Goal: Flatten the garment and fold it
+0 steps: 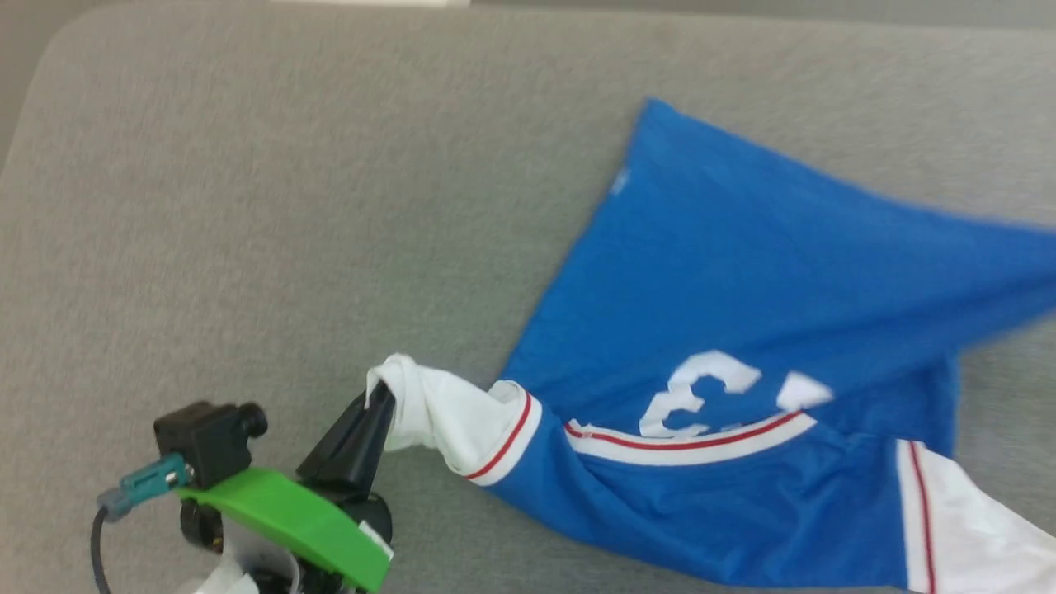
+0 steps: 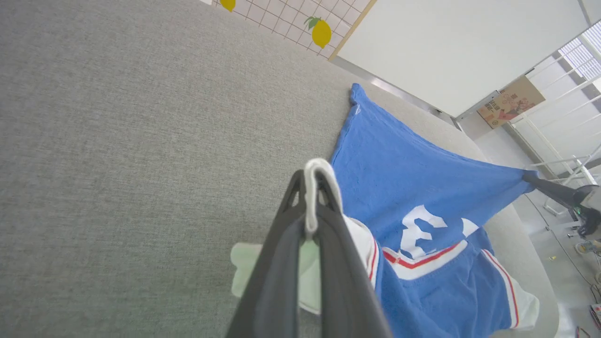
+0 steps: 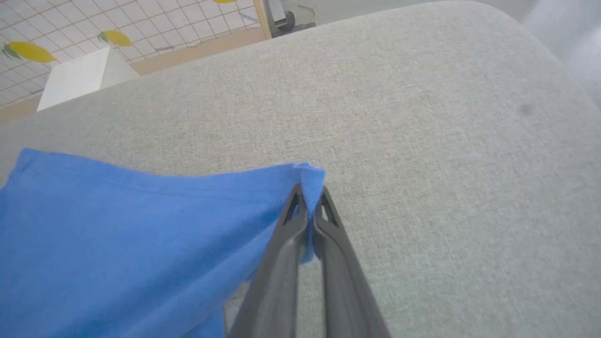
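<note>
The garment [image 1: 742, 280], a royal-blue jersey with white sleeves, red stripe trim and a white number, lies stretched across the right half of the grey surface. My left gripper [image 1: 378, 396] is shut on the end of one white sleeve [image 1: 445, 417], pulling it out to the left; in the left wrist view the white cloth [image 2: 312, 188] loops between its fingers [image 2: 286, 220]. My right gripper [image 3: 310, 190] is shut on a blue corner of the garment [image 3: 307, 171], lifted off the surface. That corner [image 2: 526, 176] and the right gripper [image 2: 533, 178] also appear far off. The other white sleeve [image 1: 973, 528] lies at the lower right.
The grey padded surface [image 1: 289, 206] stretches wide and bare to the left and back, with rounded corners. Beyond its edge are a tiled wall with lemon prints [image 2: 321, 33], a white board [image 2: 446, 47] and white railings [image 2: 563, 117].
</note>
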{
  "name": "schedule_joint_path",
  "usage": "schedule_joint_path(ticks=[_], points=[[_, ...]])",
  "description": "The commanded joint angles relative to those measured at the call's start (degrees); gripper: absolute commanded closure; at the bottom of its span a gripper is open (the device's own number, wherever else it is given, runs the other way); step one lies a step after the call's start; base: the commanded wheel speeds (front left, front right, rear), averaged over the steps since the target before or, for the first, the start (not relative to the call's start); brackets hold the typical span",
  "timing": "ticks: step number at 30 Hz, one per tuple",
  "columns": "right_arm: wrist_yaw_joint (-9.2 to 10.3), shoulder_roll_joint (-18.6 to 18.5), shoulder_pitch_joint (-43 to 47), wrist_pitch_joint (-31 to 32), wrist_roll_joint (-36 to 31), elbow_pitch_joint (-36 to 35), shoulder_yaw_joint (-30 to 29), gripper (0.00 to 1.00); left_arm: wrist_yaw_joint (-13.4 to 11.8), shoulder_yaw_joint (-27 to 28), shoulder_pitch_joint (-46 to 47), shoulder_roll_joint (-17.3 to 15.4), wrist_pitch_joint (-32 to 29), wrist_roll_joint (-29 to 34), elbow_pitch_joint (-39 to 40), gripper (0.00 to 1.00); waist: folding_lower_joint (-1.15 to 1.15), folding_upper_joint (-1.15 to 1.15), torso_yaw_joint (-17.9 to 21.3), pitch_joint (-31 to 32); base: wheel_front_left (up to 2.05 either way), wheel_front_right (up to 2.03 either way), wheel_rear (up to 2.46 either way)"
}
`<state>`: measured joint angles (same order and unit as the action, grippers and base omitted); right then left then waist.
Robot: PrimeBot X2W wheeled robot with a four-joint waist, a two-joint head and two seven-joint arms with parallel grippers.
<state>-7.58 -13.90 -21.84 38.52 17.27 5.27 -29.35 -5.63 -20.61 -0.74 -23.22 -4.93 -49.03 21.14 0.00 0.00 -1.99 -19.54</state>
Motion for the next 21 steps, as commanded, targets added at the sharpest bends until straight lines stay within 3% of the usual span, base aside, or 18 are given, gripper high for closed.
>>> schedule_joint_path(ticks=[1,7,13,16,21], points=[[0.09,0.9,3.0,-0.1,1.1,-2.0,-1.2,1.0,-0.3,0.5,-1.0,-0.4,0.5,-0.8,0.4,1.0,0.0,0.0,4.0,4.1,0.0,0.0,0.0],[0.09,6.4,14.9,2.1,3.5,-10.3,-4.6,1.0,-1.1,1.4,-3.9,-1.4,0.7,-1.4,1.9,1.0,0.0,0.0,6.5,5.4,0.0,0.0,0.0],[0.09,9.9,24.7,6.4,5.3,-15.2,-4.0,1.0,-2.0,2.0,-6.0,-2.2,0.3,-1.9,3.5,1.0,0.0,0.0,8.0,6.2,0.0,0.0,0.0],[0.09,10.5,27.8,6.0,5.2,-15.1,-3.5,1.0,-2.3,2.1,-6.6,-2.6,-0.1,-2.1,4.0,1.0,0.0,0.0,8.2,6.5,0.0,0.0,0.0],[0.09,10.9,28.7,0.3,3.0,-9.6,-0.1,1.0,-2.8,2.1,-6.9,-2.9,-0.8,-2.3,4.5,1.0,0.0,0.0,8.5,7.3,0.0,0.0,0.0]])
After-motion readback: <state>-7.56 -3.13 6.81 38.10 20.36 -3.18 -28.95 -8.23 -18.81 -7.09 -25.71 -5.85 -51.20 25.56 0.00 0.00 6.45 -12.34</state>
